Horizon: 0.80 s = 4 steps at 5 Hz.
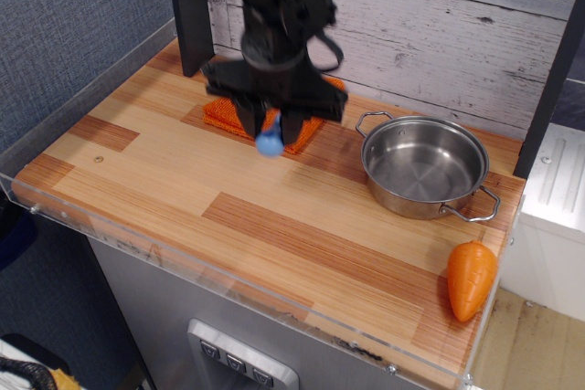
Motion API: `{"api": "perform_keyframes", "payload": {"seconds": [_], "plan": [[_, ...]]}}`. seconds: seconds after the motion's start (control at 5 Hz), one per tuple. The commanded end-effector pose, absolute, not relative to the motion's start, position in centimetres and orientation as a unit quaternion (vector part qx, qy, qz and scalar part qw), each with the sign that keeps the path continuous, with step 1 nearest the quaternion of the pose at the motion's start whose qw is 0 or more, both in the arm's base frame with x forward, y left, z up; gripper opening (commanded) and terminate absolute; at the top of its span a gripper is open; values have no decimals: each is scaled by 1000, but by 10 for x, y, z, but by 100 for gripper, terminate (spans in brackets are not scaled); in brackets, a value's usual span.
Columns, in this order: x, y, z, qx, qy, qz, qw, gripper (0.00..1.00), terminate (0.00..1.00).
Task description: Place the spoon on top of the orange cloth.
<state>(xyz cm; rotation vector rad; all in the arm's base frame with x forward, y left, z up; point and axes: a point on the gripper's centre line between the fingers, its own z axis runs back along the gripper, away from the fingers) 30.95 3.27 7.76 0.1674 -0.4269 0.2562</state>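
The gripper hangs over the back of the counter, near the far left corner. Its jaws are closed tight on the spoon. The blue knob of the handle shows, poking out under the jaws. The narrow blue neck of the spoon is up between them.

The orange cloth lies flat on the counter by the back edge, right under and behind the gripper. The picture is a bit blurry here, so it is hard to tell how high the spoon is above the cloth. It looks like it is up in the air, not touching.

What could go wrong? The spoon seems to be over the front edge of the cloth, not its middle. If the jaws let go here, the round knob could roll off onto the bare wood. If they let go from high up, the spoon could bounce away. If the gripper goes down too far, it could push into the cloth and bunch it up or drag it.

The steel pot is off toward the right side, and the carrot is near the front right corner. Both are well away.
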Motion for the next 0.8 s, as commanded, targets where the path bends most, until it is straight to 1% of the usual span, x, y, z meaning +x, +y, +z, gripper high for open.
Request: {"api": "perform_keyframes", "payload": {"seconds": [0.0,0.2,0.4,0.6], "plan": [[308,53,140,82,-278,163,943,0,0],[318,63,145,75,-289,175,938,0,0],[340,78,142,72,-288,187,936,0,0],[350,83,128,70,-280,190,938,0,0]]}}
